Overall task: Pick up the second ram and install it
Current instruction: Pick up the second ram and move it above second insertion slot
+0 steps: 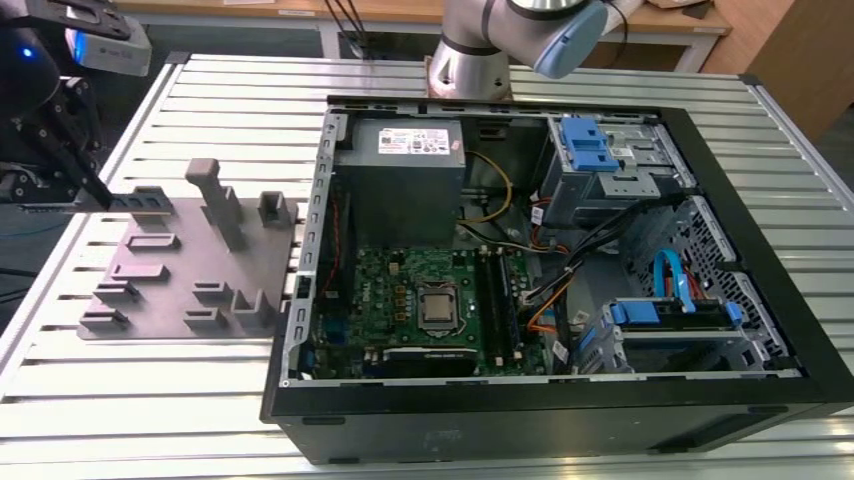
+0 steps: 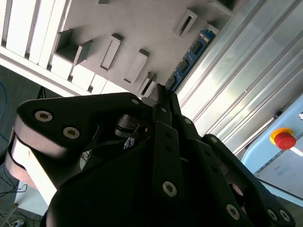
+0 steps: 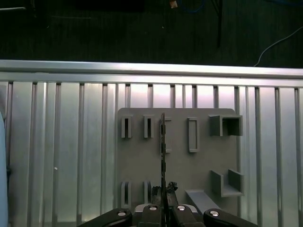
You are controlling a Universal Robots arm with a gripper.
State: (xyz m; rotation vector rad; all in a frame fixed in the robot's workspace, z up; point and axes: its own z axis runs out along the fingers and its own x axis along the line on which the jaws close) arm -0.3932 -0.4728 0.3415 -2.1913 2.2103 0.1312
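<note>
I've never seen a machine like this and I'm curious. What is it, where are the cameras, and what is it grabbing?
It is a robot arm with a two-fingered gripper for a hand. The exterior view looks at the whole metal table: an open computer and, on that view's left, a grey block with slots. Both wrist views come from cameras riding on the arm, looking past the gripper. A thin memory stick stands on edge in the block, and the gripper is closed on it.
</note>
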